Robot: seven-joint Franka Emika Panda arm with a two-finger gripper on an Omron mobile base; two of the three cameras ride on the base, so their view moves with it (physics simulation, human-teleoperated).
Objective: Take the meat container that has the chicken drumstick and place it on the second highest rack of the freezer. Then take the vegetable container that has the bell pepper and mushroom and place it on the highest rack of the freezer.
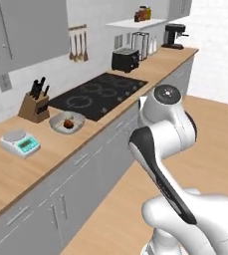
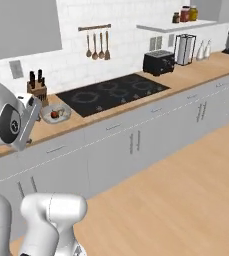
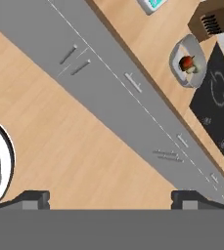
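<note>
Trouble is looming in the left base view: the vegetable container (image 1: 66, 122), a shallow glossy grey bowl, is sitting just left of the black glass cooktop (image 1: 99, 94), and a careless reach risks hitting the wooden knife block (image 1: 35, 103) behind it. Right base view is showing the round red bell pepper (image 2: 54, 114) inside. Hand view is showing the gripper (image 3: 110, 196) hanging over the floor, fingers spread wide, holding nothing, well away from the pale mushroom (image 3: 192, 69).
</note>
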